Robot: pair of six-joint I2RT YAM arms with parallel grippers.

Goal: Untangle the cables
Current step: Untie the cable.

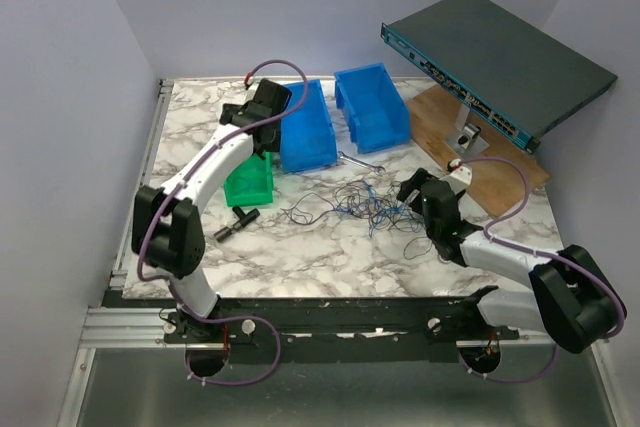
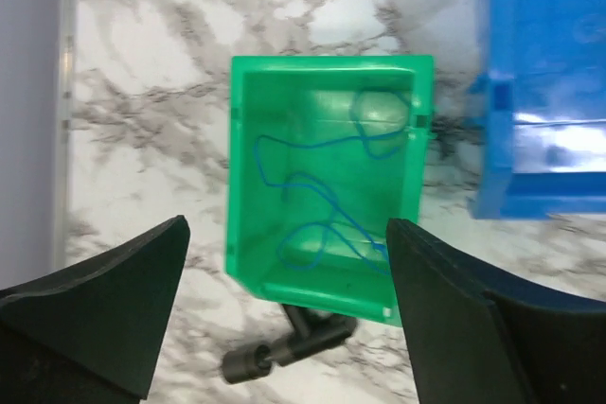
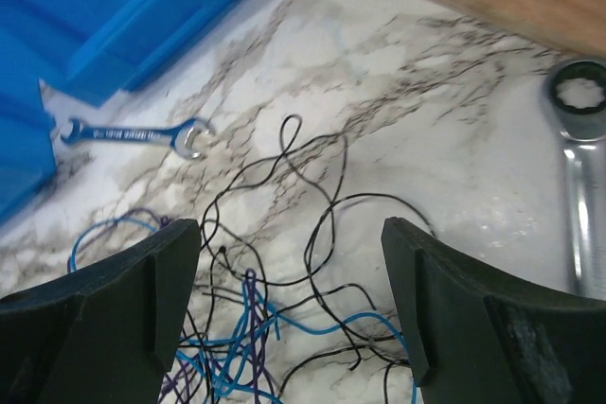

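Right gripper (image 3: 289,234) and left gripper (image 2: 286,234) both stand open. Cables (image 3: 251,319) look light and limp; better to pinch the black loop (image 3: 292,119) at the tangle's 12 o'clock.

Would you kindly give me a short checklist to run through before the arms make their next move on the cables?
1. Left gripper open and holding nothing: ok.
2. Blue cable lying inside the green bin: ok.
3. Right gripper open, above the tangle: ok.
4. Tangle separated: not ok, blue and dark strands cross each other.
5. Small wrench apart from the strands: ok.
6. Single strand to grasp next picked out: cannot tell.
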